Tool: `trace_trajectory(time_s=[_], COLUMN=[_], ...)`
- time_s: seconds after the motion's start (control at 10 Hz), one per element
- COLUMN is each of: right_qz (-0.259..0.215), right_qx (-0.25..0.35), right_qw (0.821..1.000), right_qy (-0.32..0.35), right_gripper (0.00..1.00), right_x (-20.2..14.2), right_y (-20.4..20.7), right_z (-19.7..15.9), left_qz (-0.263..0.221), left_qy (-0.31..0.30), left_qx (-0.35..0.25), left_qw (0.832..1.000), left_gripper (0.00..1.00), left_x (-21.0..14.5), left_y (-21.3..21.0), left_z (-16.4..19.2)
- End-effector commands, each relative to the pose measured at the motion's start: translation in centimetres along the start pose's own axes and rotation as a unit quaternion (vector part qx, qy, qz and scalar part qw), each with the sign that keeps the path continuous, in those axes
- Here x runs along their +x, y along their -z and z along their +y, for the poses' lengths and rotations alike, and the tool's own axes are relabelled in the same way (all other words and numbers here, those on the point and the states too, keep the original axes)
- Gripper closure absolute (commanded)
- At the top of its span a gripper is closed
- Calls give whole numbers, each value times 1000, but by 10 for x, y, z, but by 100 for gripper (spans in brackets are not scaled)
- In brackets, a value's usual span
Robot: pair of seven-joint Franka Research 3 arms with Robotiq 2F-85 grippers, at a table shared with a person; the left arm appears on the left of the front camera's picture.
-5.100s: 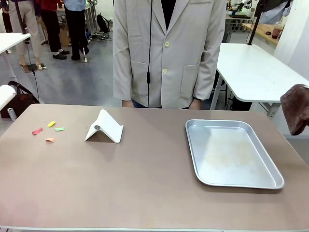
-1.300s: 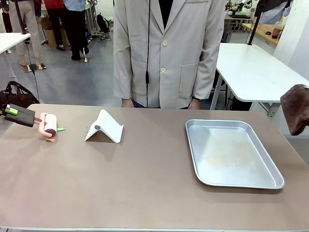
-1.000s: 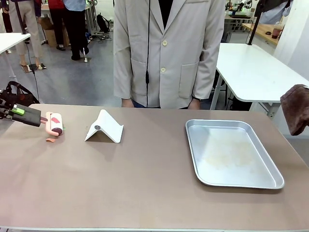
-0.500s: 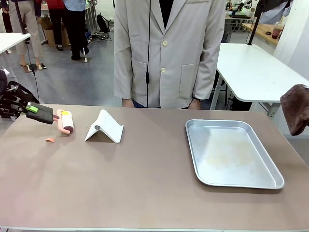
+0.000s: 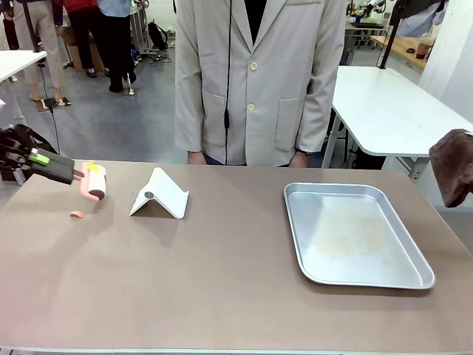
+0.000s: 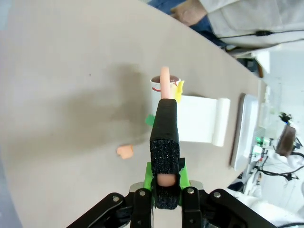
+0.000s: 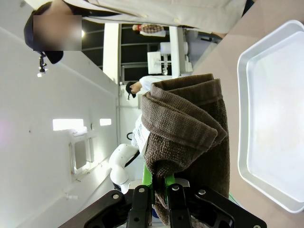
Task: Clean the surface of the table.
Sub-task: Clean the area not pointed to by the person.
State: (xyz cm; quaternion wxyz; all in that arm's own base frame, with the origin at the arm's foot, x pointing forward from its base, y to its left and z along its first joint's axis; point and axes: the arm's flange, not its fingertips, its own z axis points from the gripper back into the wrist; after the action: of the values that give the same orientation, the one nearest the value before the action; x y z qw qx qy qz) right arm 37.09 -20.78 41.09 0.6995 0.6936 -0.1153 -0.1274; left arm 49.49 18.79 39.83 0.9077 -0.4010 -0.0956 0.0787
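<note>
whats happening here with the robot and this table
The left claw is shut on the handle of a lint roller, holding it over the far left part of the table with a yellow scrap stuck on; one orange scrap lies on the table nearby. The right claw grips a brown towel at the right edge. A white folded stand and a silver tray sit between; a person stands opposite.

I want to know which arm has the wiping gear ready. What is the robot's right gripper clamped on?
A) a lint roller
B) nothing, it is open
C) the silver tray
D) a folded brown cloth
D: the right wrist view shows the right gripper shut on a folded brown cloth, while the lint roller sits in the left gripper.
</note>
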Motion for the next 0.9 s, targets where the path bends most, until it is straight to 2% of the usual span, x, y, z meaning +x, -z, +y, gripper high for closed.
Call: trace_trajectory(time_s=[0.0, 0.2, 0.4, 0.5, 0.6, 0.8], right_qz=[0, 0, 0, 0, 0, 0], right_qx=[-3, -3, -3, -3, -3, -3], right_qw=[1000, 1000, 1000, 1000, 1000, 1000], right_qy=[8, 8, 8, 8, 8, 8], right_gripper=[89, 89, 89, 89, 89, 89], right_x=[-1, -1, -1, -1, -1, -1], right_y=[0, 0, 0, 0, 0, 0], right_z=[6, 6, 6, 6, 6, 6], left_qz=[-17, -1, 3, 5, -29, -23], left_qy=[23, 27, 20, 18, 14, -1], left_qx=[-42, -80, -83, -84, -71, -72], left_qw=[999, 996, 996, 996, 997, 997], left_gripper=[97, 97, 97, 97, 97, 97], left_x=[-30, -67, -106, -122, -134, -144], left_y=[-50, -102, -140, -151, -160, -163], left_z=[-2, 11, 38, 50, 62, 81])
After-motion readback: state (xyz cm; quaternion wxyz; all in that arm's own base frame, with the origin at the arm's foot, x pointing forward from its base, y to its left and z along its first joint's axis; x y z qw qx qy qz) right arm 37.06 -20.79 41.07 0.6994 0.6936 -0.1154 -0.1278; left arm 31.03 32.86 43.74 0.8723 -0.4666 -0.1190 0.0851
